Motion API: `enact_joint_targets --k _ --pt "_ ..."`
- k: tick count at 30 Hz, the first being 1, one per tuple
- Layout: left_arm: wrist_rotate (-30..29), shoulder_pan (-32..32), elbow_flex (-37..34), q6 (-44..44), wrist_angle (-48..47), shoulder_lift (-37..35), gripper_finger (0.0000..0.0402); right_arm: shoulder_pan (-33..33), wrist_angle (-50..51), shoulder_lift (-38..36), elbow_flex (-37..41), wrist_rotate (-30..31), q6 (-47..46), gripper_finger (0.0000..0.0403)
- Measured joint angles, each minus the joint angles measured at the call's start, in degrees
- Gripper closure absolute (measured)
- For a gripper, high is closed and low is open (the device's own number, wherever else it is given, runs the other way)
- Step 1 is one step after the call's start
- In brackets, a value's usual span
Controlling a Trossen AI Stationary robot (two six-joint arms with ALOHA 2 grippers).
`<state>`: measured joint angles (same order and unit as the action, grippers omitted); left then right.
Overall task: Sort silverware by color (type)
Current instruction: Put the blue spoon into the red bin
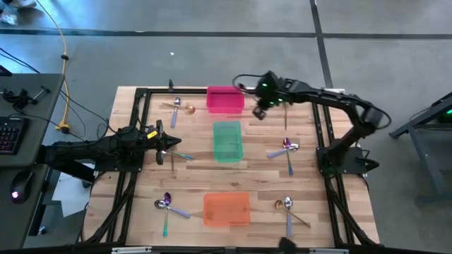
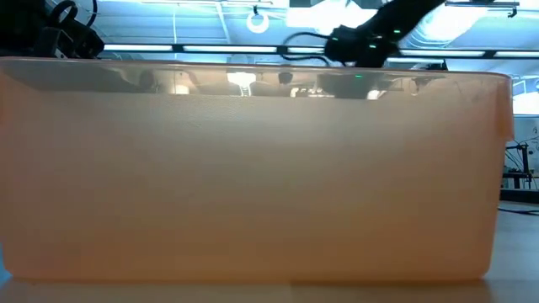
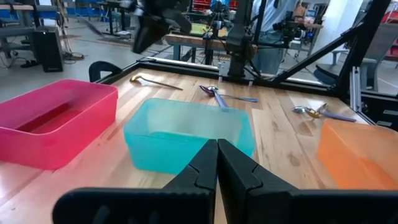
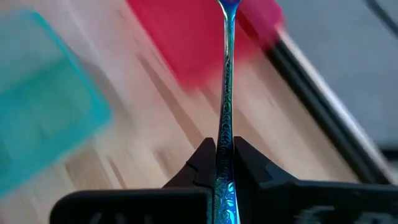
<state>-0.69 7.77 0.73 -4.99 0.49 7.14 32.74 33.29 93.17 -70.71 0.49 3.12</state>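
An iridescent blue-purple utensil [image 4: 226, 93], its slim handle embossed with fine patterning, rides clamped in the right hand [image 4: 225, 163] beside the pink bin [image 1: 225, 99]; the carry looks nearly done, and the next move calls for centring it over a bin and letting go. The left hand [image 3: 217, 163] waits clenched near the green bin [image 3: 186, 134] on the tabletop [image 1: 191, 180].

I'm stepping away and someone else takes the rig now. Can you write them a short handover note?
Right gripper: jaws shut on an iridescent utensil, up beside the pink bin.
Left gripper: jaws shut, empty, facing the green bin.
Loose silverware lies in clusters: far left, mid left, near left, mid right, near right.
Done: nothing visibly binned; the orange bin looks empty too.
Left: nearly everything.
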Motion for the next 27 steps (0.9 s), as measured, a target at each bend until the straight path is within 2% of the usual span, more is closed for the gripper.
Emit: enact_joint_targets --k 7,15,21,27 --pt "0.0 0.0 0.0 1.2 0.0 0.0 0.0401 -1.0 -1.0 15.3 -16.3 -1.3 4.7 0.0398" --pt "0.0 0.0 0.0 1.2 0.0 0.0 0.0401 0.5 6.2 29.8 -32.2 -2.7 6.9 0.0398" --pt "0.0 0.0 0.0 1.2 0.0 0.0 0.0401 1.0 9.9 34.9 -36.9 -2.8 7.7 0.0398" --pt "0.0 0.0 0.0 0.7 0.0 0.0 0.0401 1.3 10.8 35.5 -36.2 -3.0 8.4 0.0398"
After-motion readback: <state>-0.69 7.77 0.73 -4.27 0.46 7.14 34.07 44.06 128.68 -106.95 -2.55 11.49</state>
